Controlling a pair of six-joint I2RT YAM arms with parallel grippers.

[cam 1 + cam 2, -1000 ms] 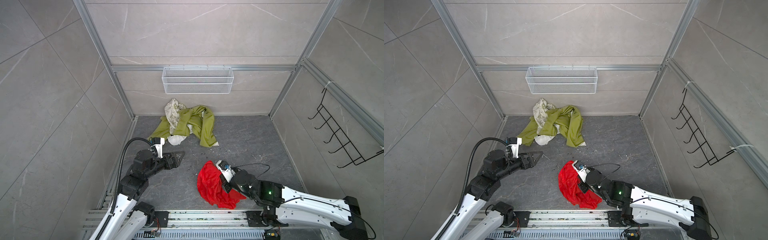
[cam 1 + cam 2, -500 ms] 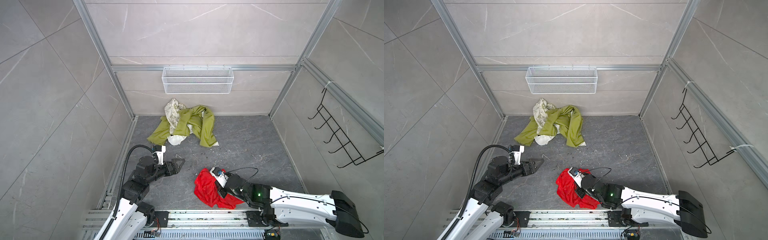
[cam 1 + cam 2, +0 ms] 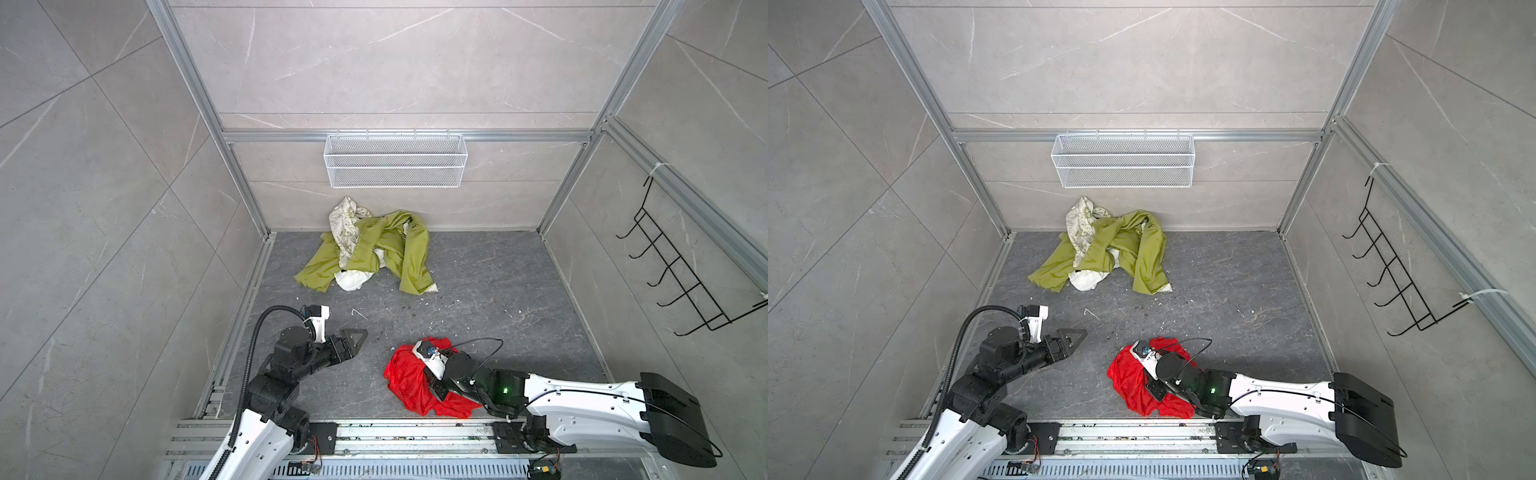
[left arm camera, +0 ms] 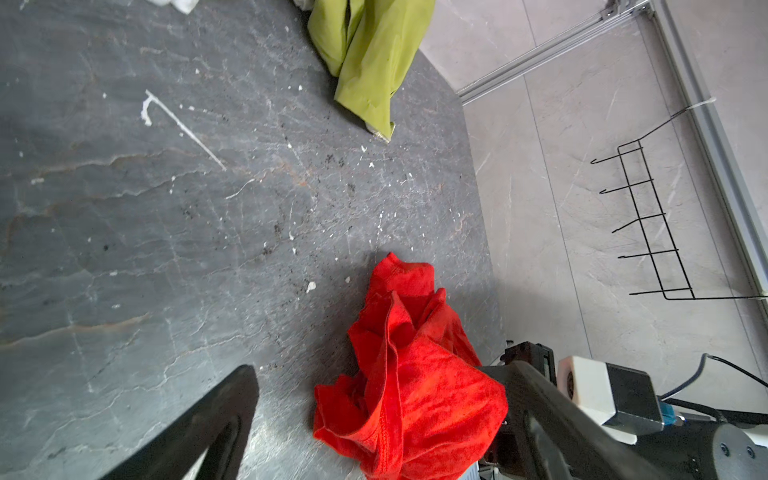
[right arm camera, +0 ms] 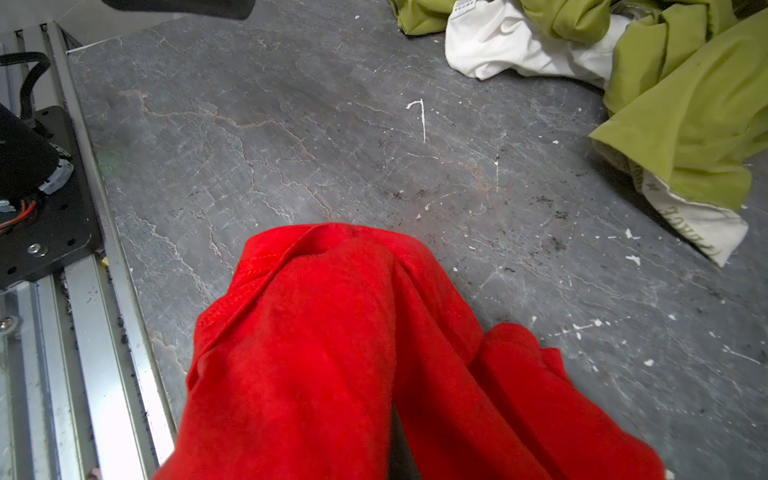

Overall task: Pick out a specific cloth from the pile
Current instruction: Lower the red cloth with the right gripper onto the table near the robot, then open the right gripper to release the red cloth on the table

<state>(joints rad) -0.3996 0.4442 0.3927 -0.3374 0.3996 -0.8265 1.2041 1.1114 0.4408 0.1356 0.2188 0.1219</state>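
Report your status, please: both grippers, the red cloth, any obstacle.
Status: left gripper open, empty. The right gripper shut on the red cloth. Cloth bunched on the floor, apart from the pile. Nothing in the way.

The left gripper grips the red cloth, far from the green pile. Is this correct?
Only the arm is wrong: the right gripper grips the red cloth, far from the green pile, as both top views show. The left gripper is open and empty.

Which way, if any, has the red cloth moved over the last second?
Yes. The red cloth has dropped toward the front rail, its top edge is now farther from the pile, and it looks more bunched.
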